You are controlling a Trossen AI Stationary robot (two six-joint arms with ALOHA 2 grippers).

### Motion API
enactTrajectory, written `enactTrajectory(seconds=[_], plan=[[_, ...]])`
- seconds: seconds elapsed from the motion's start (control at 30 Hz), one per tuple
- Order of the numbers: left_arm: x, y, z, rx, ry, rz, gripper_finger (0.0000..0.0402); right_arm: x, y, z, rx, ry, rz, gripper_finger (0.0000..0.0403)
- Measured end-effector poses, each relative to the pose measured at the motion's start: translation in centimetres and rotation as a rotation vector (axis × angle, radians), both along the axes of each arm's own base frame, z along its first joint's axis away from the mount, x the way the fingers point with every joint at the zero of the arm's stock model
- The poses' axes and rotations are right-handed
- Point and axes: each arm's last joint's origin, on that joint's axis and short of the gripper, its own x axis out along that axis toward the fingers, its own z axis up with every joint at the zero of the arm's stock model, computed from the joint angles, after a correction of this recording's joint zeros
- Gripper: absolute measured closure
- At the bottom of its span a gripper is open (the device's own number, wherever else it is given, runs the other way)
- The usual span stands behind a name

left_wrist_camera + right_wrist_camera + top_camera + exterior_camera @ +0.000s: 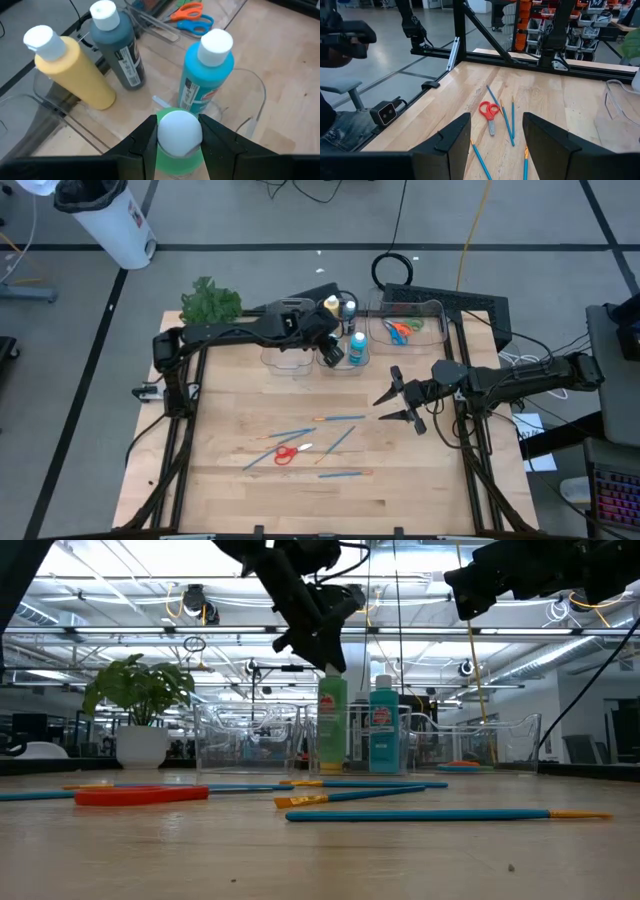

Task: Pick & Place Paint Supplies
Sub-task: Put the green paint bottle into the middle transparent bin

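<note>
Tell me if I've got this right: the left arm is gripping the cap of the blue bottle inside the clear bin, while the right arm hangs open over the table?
Not quite. The left gripper is closed on the white cap of the green bottle; the blue bottle stands free beside it, as the left wrist view shows. The rest holds: both are in the clear bin, and the right gripper hangs open over the table.

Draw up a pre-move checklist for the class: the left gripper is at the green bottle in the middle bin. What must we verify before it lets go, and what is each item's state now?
1. Left gripper closed on the green bottle's white cap: ok.
2. Green bottle upright: ok.
3. Bottle base resting on the bin floor: cannot tell.
4. Blue bottle right beside it, upright; contact between them: cannot tell.
5. Yellow bottle and dark bottle stand apart from the gripper: ok.
6. Right gripper open over the table, away from the bin: ok.
</note>
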Motion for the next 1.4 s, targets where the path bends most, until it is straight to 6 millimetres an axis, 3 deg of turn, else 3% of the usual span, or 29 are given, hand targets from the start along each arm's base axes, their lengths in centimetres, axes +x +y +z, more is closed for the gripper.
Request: enactTrajectory(seconds=[0.73, 1.1, 1.4], plan=[[0.9, 0.2, -1.5, -0.032, 0.003, -0.005, 0.0276, 0.0, 0.0, 0.0, 0.002, 0.001, 0.000, 0.0232], [0.9, 0.2, -1.5, -0.028, 0.007, -0.009, 0.0213, 0.0, 0.0, 0.0, 0.002, 0.001, 0.000, 0.0232], [0.9, 0.3, -1.5, -0.022, 0.009, -0.004, 0.0200, 0.0, 0.0, 0.0, 0.002, 0.000, 0.000, 0.0232]])
